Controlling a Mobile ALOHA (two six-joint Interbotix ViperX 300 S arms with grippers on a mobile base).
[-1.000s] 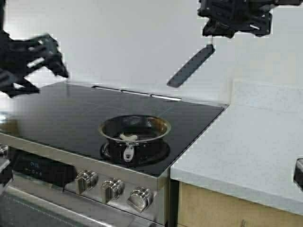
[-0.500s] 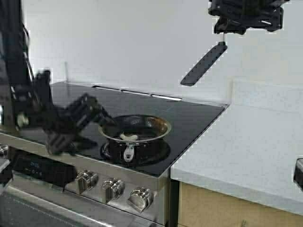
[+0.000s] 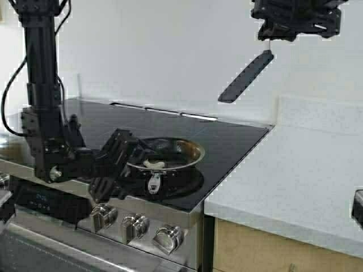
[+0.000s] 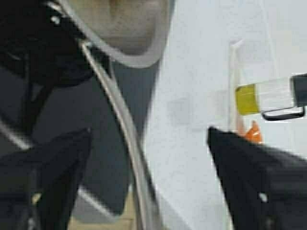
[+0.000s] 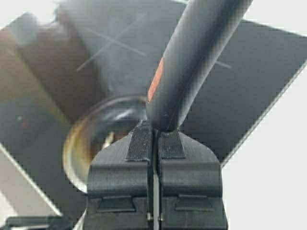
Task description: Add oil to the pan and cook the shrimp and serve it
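Observation:
The pan [image 3: 170, 152] sits on the black cooktop [image 3: 227, 141], its short handle [image 3: 154, 182] pointing to the front. The pale curled shrimp [image 3: 154, 164] lies inside it. My left gripper [image 3: 131, 163] is open at the pan's left side; in the left wrist view [image 4: 148, 132] the pan's handle runs between its fingers. My right gripper [image 3: 271, 39] hangs high at the upper right, shut on a black spatula [image 3: 245, 76] that slants down to the left. In the right wrist view [image 5: 154, 129] it pinches the spatula's handle [image 5: 192, 62] above the pan [image 5: 91, 143]. The oil jug [image 4: 268, 96] shows far off on the counter.
Three steel knobs [image 3: 133, 224] line the stove's front. A pale counter [image 3: 283, 170] lies right of the cooktop, with a dark object [image 3: 357, 208] at its right edge. Something orange [image 4: 252, 132] stands near the jug. A white wall is behind.
My left arm has swung down from the upper left to the pan's left side. My right gripper has shifted slightly right with the spatula. The pan and shrimp have not moved.

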